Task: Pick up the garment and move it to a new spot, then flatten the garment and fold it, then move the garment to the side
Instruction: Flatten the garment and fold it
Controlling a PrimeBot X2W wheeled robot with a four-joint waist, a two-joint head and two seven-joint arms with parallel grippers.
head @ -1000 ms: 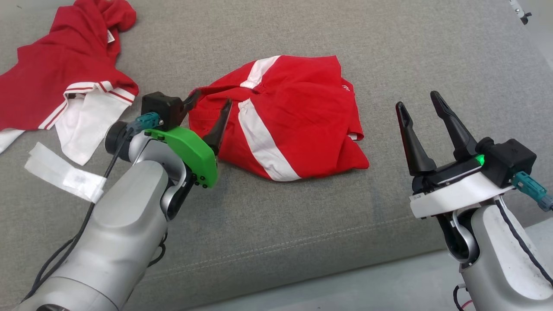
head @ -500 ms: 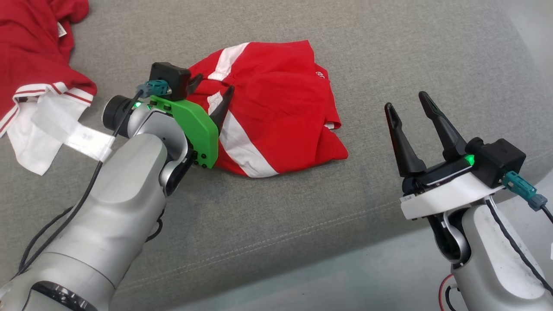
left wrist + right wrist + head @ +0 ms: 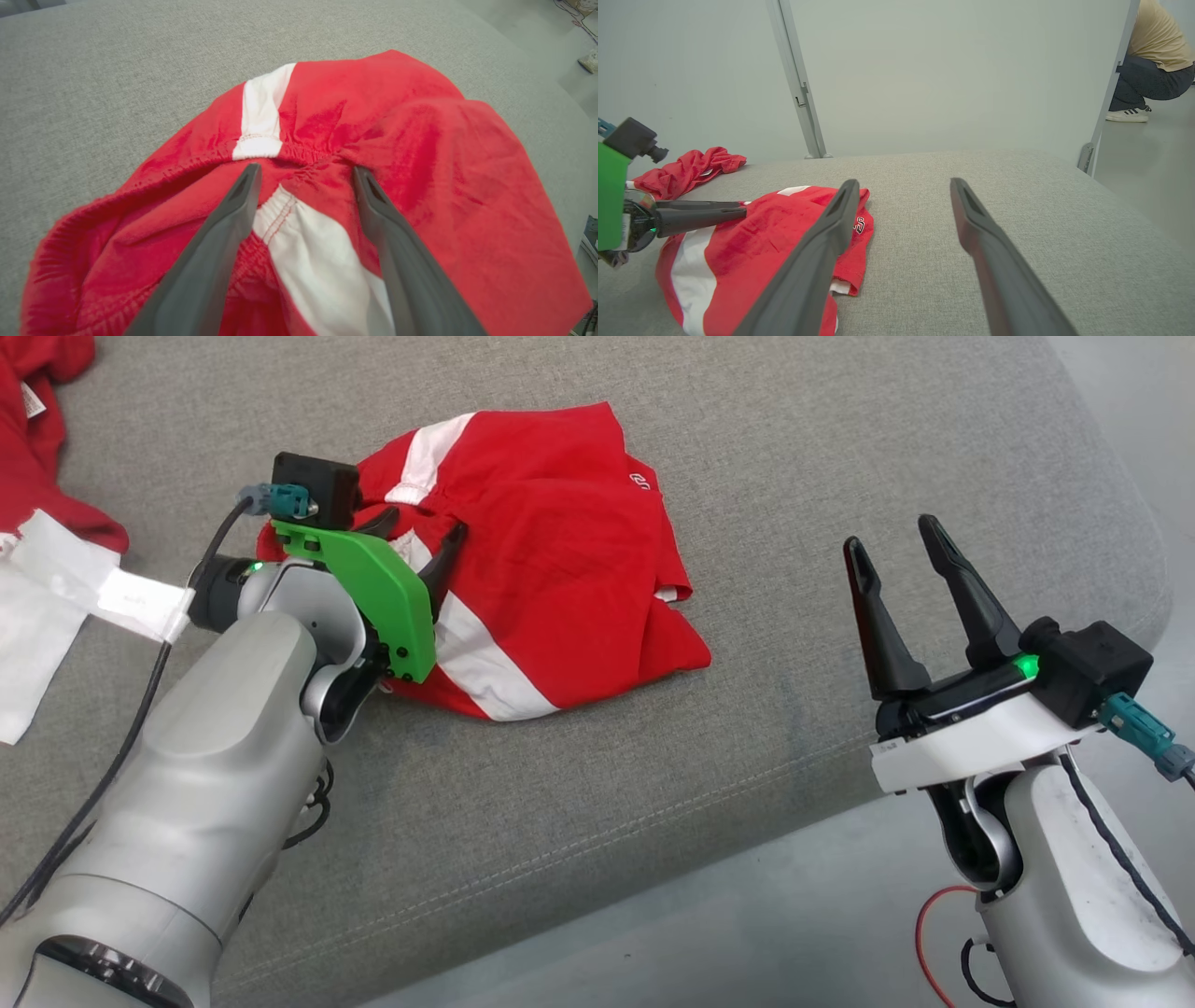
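Seeing the garment, red shorts with white side stripes, lying crumpled on the grey cushion. The elastic waistband faces the left arm and a small white logo shows on the garment's far edge.

Left pincer sits right over the garment's waistband end, released, fingers spread wide. In the left wrist view the pincer has its two tips at the gathered waistband seam of the garment, with one white stripe running between the fingers. We can't tell whether the tips touch the cloth or hover just above it. Nothing is pinched.

Right pincer is well apart from the garment, on its right side, above the cushion's near edge. It is also released, fingers spread, and holds nothing. In the right wrist view that pincer points past the garment, and the left pincer comes in low over the garment's left end.

A second red garment lies bunched beyond the garment's left end, apart from it. Farther off to the garment's right, a person crouches on the floor behind a metal post.
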